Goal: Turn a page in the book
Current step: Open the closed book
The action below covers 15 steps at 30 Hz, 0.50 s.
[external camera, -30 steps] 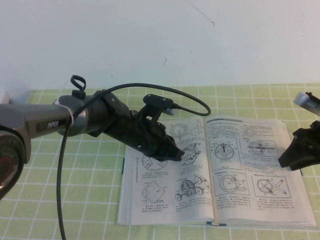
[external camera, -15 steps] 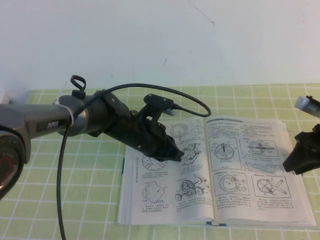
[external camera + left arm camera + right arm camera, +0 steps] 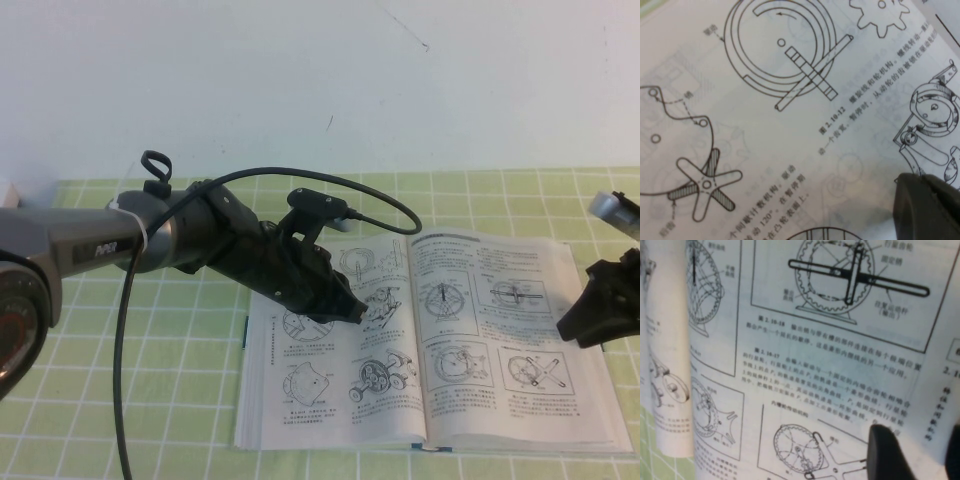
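The book [image 3: 430, 340] lies open and flat on the green checked cloth [image 3: 150, 400]. The high view alone shows both arms. The left gripper [image 3: 350, 308] sits low over the left-hand leaf; its wrist view shows only one dark fingertip above the drawings, so whether its jaws are spread or closed cannot be told. The right gripper [image 3: 600, 315] hangs at the book's right edge; its wrist view shows two dark fingers [image 3: 887, 452] spread apart over the page [image 3: 515, 330], pinching nothing. A black cable [image 3: 330, 185] arcs above the left arm.
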Motion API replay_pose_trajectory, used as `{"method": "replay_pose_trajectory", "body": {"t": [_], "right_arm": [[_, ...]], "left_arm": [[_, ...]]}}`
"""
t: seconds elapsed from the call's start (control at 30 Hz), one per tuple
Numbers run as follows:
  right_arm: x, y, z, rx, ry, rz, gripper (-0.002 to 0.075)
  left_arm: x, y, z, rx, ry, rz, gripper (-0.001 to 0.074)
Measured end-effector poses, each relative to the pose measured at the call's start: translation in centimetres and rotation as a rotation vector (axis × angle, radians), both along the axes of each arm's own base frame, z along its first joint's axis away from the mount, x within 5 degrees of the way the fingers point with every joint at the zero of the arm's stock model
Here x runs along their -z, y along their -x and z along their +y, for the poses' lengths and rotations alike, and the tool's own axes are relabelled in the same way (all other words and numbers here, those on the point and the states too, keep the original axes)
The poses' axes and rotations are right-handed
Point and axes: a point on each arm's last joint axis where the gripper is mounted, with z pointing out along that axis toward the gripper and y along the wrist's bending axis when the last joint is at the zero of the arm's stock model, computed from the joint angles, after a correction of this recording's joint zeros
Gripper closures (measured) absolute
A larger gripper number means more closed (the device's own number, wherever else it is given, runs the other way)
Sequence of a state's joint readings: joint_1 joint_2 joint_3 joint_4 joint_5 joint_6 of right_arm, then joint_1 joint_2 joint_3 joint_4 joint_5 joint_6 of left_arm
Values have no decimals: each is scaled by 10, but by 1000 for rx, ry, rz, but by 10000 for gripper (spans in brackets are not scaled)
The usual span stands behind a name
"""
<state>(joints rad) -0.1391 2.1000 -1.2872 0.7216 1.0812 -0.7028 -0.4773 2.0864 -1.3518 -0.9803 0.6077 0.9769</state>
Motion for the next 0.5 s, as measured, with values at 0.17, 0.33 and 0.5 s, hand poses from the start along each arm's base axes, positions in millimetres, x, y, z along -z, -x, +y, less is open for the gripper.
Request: {"method": "replay_pose_trajectory", "body": {"t": [0.17, 0.33, 0.5], "right_arm": [[0, -4, 7, 21, -91, -31, 462], [0, -7, 11, 24, -126, -50, 463], [0, -5, 12, 9, -134, -39, 463]], "left_arm": [[0, 0, 0, 2, -3, -1, 738], [0, 0, 0, 3, 0, 0, 738], [0, 0, 0, 3, 0, 0, 738]]}}
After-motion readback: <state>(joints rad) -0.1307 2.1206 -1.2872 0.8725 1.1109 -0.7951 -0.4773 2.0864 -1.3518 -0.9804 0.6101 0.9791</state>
